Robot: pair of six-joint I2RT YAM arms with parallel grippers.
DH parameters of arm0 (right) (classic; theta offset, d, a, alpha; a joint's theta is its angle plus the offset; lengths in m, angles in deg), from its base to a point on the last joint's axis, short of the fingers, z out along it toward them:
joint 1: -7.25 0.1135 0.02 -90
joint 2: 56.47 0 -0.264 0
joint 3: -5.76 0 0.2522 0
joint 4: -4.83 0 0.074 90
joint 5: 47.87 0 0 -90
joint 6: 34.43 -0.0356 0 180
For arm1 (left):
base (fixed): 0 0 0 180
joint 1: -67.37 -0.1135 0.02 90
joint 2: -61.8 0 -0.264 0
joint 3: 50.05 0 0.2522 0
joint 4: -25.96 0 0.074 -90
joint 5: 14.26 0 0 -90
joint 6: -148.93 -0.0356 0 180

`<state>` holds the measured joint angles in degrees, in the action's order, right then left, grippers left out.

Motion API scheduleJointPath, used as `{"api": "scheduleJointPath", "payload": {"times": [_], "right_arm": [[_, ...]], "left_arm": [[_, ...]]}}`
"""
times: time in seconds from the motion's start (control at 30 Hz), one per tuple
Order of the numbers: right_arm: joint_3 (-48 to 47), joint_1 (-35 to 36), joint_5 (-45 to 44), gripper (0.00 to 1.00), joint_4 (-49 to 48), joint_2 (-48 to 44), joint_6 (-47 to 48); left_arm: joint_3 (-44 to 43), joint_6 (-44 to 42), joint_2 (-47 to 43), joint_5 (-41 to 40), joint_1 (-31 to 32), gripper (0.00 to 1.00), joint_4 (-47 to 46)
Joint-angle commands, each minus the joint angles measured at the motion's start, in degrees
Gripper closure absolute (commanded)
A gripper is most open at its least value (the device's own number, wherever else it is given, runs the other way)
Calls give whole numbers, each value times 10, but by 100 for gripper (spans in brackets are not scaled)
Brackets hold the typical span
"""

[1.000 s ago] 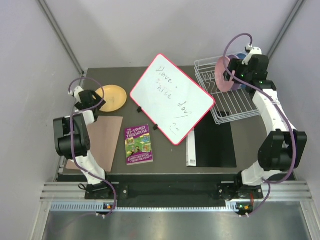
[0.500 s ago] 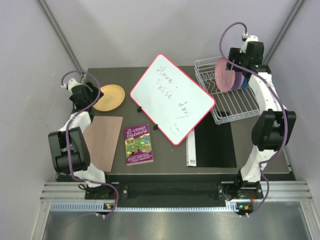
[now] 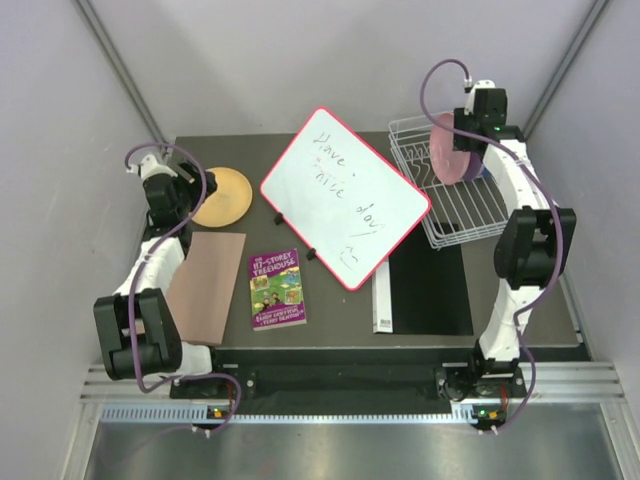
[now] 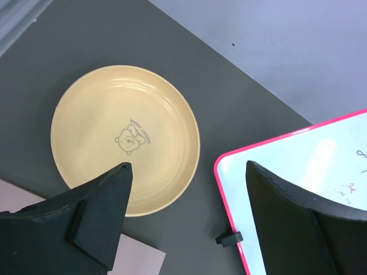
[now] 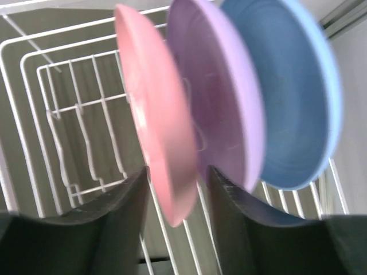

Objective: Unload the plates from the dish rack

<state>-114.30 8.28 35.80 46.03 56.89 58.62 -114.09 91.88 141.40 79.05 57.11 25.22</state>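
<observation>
Now the pink plate (image 5: pixel 155 114) stands edge-up between my right fingers (image 5: pixel 114 229), grip uncertain, for lifting off the dish rack (image 3: pixel 465 215); my left fingers (image 4: pixel 97 217) are spread, empty.

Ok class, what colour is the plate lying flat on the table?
Orange-yellow plate, small bear print at centre; best seen in left wrist view.
</observation>
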Motion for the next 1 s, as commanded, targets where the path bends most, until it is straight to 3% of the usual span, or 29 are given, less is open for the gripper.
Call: {"api": "scheduleJointPath", "payload": {"times": [0.0,0.07,0.17,0.4,0.63,0.97], "right_arm": [[-36,32,-46,70,1,7,42],[-42,39,-69,94,6,15,46],[-58,44,-98,100,16,29,49],[-49,70,-171,100,-8,20,57],[44,138,-383,100,-179,-38,133],[117,155,-468,100,-313,-78,188]], "left_arm": [[11,6,-28,19,3,16,-25],[17,8,-32,21,4,16,-26],[24,6,-37,23,5,16,-28],[37,9,-38,35,5,17,-34],[35,10,-36,28,20,18,-33],[36,2,-37,19,43,17,-29]]}}
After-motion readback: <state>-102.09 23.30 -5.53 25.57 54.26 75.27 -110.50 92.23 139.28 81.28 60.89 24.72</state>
